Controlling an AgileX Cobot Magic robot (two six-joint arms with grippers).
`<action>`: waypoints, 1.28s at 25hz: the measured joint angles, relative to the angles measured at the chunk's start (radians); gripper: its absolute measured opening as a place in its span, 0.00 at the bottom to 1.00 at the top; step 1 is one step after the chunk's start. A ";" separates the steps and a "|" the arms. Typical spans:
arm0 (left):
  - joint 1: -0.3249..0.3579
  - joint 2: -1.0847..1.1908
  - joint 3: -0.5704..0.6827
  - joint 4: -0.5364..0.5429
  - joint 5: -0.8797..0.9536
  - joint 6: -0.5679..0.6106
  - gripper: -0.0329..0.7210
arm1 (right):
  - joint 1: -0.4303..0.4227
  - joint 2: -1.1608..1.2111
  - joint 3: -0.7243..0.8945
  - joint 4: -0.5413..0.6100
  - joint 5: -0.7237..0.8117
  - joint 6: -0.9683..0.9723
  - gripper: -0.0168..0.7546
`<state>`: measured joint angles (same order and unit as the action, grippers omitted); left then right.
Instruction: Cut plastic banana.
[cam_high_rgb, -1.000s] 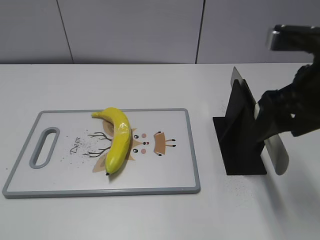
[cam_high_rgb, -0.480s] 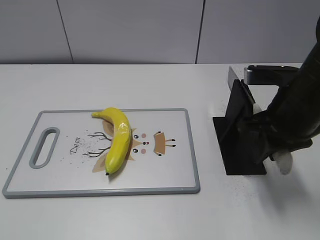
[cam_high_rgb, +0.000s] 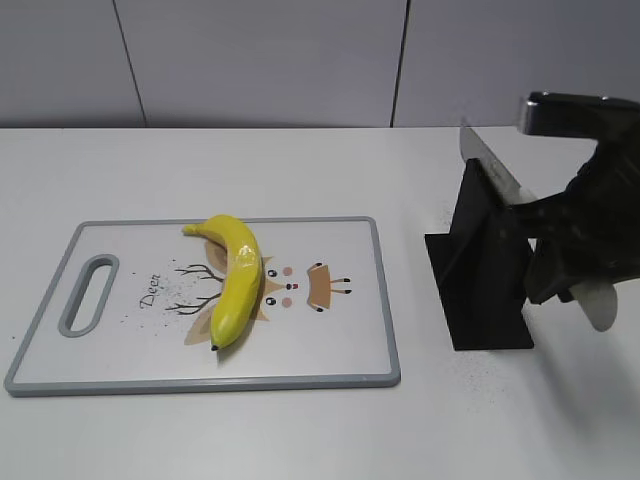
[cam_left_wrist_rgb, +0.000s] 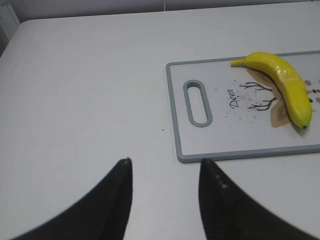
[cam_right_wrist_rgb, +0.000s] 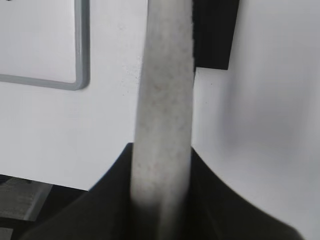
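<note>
The plastic banana lies curved on the left half of the grey-rimmed white cutting board. It also shows in the left wrist view, on the board. My right gripper is shut on the pale handle of a knife. The knife's blade slants up out of the black knife stand, to the right of the board. My left gripper is open and empty above bare table, near the board's handle end. The left gripper is out of sight in the exterior view.
The board has a slot handle at its left end and a deer drawing in the middle. The stand's corner and a board corner show in the right wrist view. The white table runs back to a grey wall.
My right arm dipped, then rose partway with the knife handle. More of the blade now shows above the stand. The banana and board have not moved.
</note>
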<state>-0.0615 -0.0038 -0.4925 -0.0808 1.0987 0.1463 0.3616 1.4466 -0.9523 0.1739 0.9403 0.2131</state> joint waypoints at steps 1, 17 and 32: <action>0.000 0.000 0.000 0.000 0.000 0.000 0.60 | 0.000 -0.027 0.000 -0.003 0.002 0.000 0.25; 0.000 0.032 -0.021 0.003 -0.037 0.000 0.63 | 0.006 -0.206 -0.129 -0.129 -0.094 -0.062 0.24; 0.000 0.760 -0.295 -0.143 -0.397 0.302 0.82 | 0.006 0.121 -0.358 0.190 -0.094 -0.919 0.24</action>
<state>-0.0615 0.7562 -0.7879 -0.2239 0.7022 0.4480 0.3678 1.5681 -1.3101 0.3643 0.8460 -0.7055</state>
